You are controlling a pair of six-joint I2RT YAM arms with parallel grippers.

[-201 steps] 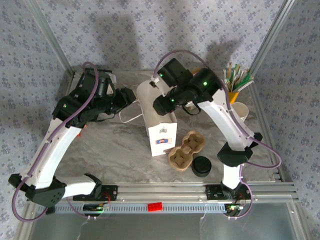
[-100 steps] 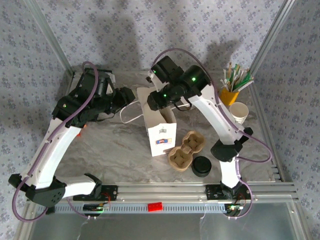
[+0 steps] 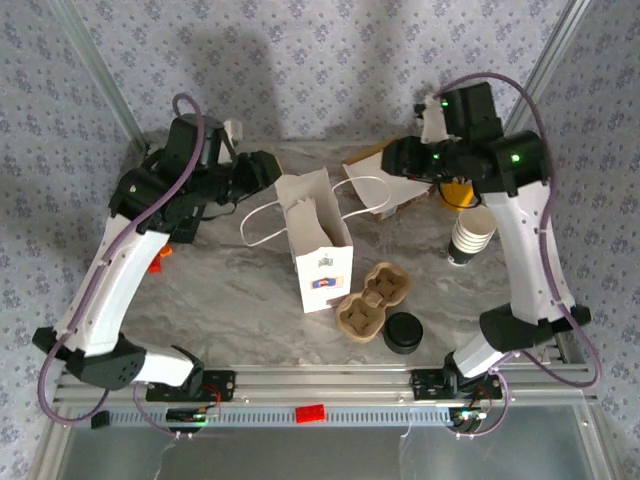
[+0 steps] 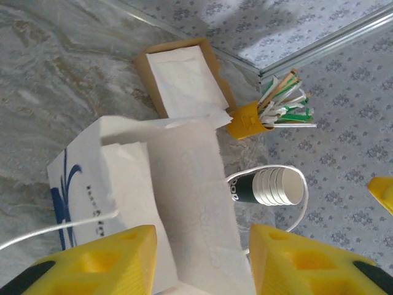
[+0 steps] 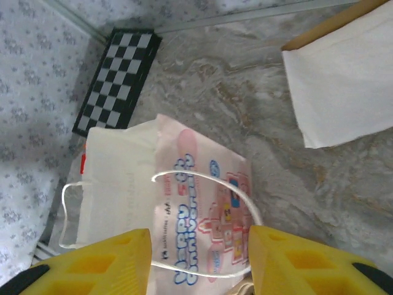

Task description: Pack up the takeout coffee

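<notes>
The white paper bag (image 3: 320, 235) stands upright with its mouth open in the middle of the bench (image 3: 230, 290), its small printed label facing 6 o'clock. One cord handle (image 3: 256, 226) droops out at the bag's 9 o'clock. The other loops out at 2 o'clock toward the napkin box (image 3: 372, 172).

The pulp carrier (image 3: 373, 301) lies at the bag's 5 o'clock, just beside its base, with two round wells facing up. The black lid (image 3: 404, 332) sits at the carrier's 4 o'clock; I cannot tell whether they touch. The stack of cups (image 3: 470, 236) is at the bag's 3 o'clock, near the bench's right edge. The yellow stick holder (image 3: 456, 193) is at the stack's 12 o'clock, partly behind the right arm.

The left gripper (image 3: 268, 170) hangs at the bag's 10 o'clock, close to the rim of its mouth. From above I cannot tell whether it touches the paper. In the left wrist view its yellow fingers (image 4: 98, 261) stand apart with the bag's mouth beneath them, so the jaws are fairly wide and pinch nothing.

The right gripper (image 3: 393, 158) is at the bag's 1 o'clock, above the napkin box and raised off the bench. In the right wrist view its fingers (image 5: 307, 258) are likewise apart, with the bag and a handle loop seen far below through the gap. Those jaws are fairly wide and hold nothing.

A chequered board (image 5: 116, 80) lies flat at the bag's 10 o'clock, by the wall.
</notes>
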